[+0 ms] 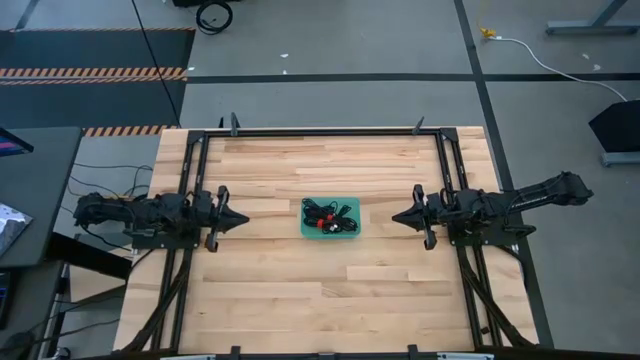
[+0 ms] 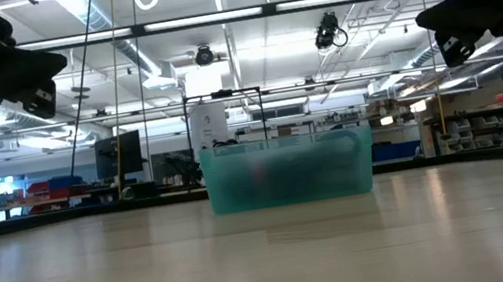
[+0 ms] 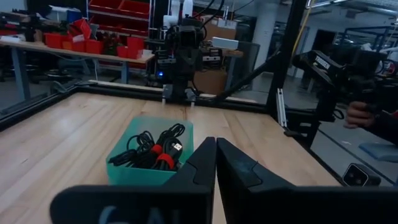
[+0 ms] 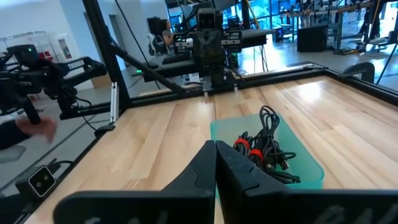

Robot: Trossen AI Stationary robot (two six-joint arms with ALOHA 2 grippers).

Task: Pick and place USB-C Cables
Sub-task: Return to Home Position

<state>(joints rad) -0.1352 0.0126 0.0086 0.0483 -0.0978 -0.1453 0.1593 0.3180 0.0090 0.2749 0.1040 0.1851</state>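
Several black coiled USB-C cables point(image 1: 328, 214) with red ties lie piled in a small teal bin point(image 1: 330, 232) at the table's middle. They also show in the left wrist view point(image 3: 152, 151) and the right wrist view point(image 4: 264, 148). My left gripper point(image 1: 243, 219) hovers shut at the table's left side, pointing at the bin. My right gripper point(image 1: 396, 218) hovers shut at the table's right side, pointing at the bin. Both are empty and well clear of the bin.
The teal bin point(image 2: 287, 171) stands on the wooden table point(image 1: 320, 290). A black frame point(image 1: 320, 131) runs round the table's edges. A person's hand point(image 3: 357, 115) shows beyond the table's side in the left wrist view.
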